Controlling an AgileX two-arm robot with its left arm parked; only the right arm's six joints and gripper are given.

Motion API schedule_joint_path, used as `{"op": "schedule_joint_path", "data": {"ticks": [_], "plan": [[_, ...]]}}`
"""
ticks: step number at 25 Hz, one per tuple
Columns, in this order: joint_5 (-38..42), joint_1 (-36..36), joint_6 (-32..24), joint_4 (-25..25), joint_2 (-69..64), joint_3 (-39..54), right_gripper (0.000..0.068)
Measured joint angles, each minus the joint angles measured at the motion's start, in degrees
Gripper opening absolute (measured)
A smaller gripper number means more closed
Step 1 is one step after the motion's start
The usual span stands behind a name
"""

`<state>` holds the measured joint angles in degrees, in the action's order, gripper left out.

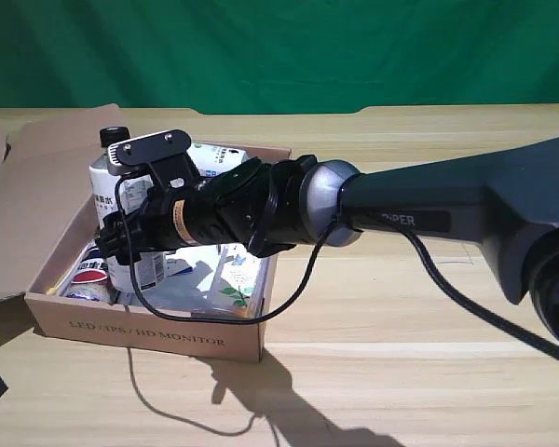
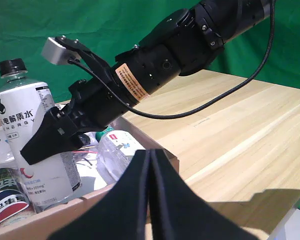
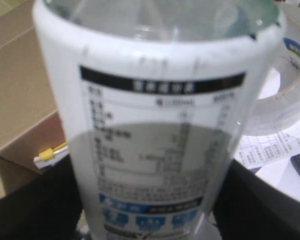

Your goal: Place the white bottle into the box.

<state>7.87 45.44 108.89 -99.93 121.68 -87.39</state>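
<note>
Exterior view. The box [image 1: 149, 337]: brown cardboard, flap lid folded open toward the exterior view's left, resting on the wooden surface [image 1: 419, 317]. The white bottle [image 1: 121, 219]: upright, black cap at top, standing inside the box at its left half as this view shows it. The right arm reaches in from the exterior view's right; its end effector [image 1: 114, 244] sits at the bottle's lower body. Other contents lie in the box: a red-and-blue labelled item [image 1: 90, 271] and a clear bottle with a leaf print [image 1: 233, 279].

Left wrist view. White bottle [image 2: 32, 145] upright among the box contents, base low in the box; a black finger [image 2: 45, 137] of the end effector lies across its front. A small clear bottle [image 2: 117, 150] lies just beside it. Box wall [image 2: 55, 212] in the foreground.

Right wrist view. Bottle label [image 3: 160, 150] fills the frame, dark fingers pressed against both sides: end effector clenched on the white bottle. A roll of tape [image 3: 285, 75] lies behind it.

Risk, as a judgement. The bottle appears to stand on cluttered, uneven contents; on release it may tip against the tape or the box wall. A withdrawing finger dragging the label could also topple it.
</note>
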Motion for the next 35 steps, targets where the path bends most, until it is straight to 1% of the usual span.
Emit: {"op": "schedule_joint_path", "data": {"ticks": [1,3,4,6,10,12,15,18,19,21,23,26,27,29,30,32,35], "plan": [[0.00,0.00,0.08,0.00,0.00,-0.11,0.0532],[0.00,0.00,0.41,-0.05,0.00,-0.10,0.0598],[0.00,0.00,0.80,-0.05,0.00,-0.10,0.0648],[0.06,0.00,1.01,-0.05,-0.10,-0.10,0.0676],[1.33,0.00,1.24,-0.16,-2.17,-0.10,0.0680],[1.40,0.00,1.24,-0.16,-5.63,-0.10,0.0680],[-1.01,-0.55,0.43,-0.16,-11.82,-0.10,0.0675],[-4.46,-2.20,-2.38,-0.11,-17.70,-0.10,0.0639],[-5.34,-3.11,-3.63,-0.07,-19.93,-0.10,0.0617],[-6.64,-4.58,-4.29,-0.07,-23.05,0.51,0.0573],[-8.54,-6.99,-4.60,0.00,-26.67,2.34,0.0489],[-11.37,-11.46,-4.67,0.18,-31.84,7.22,0.0328],[-12.52,-13.12,-5.30,0.30,-33.80,9.49,0.0254],[-15.84,-16.26,-7.87,0.52,-37.90,14.88,0.0106],[-17.43,-17.21,-9.22,0.57,-39.74,17.02,0.0065],[-21.84,-18.52,-12.01,0.83,-44.65,22.20,0.0018],[-27.75,-18.83,-14.73,1.24,-52.83,28.97,0.0004]]}}
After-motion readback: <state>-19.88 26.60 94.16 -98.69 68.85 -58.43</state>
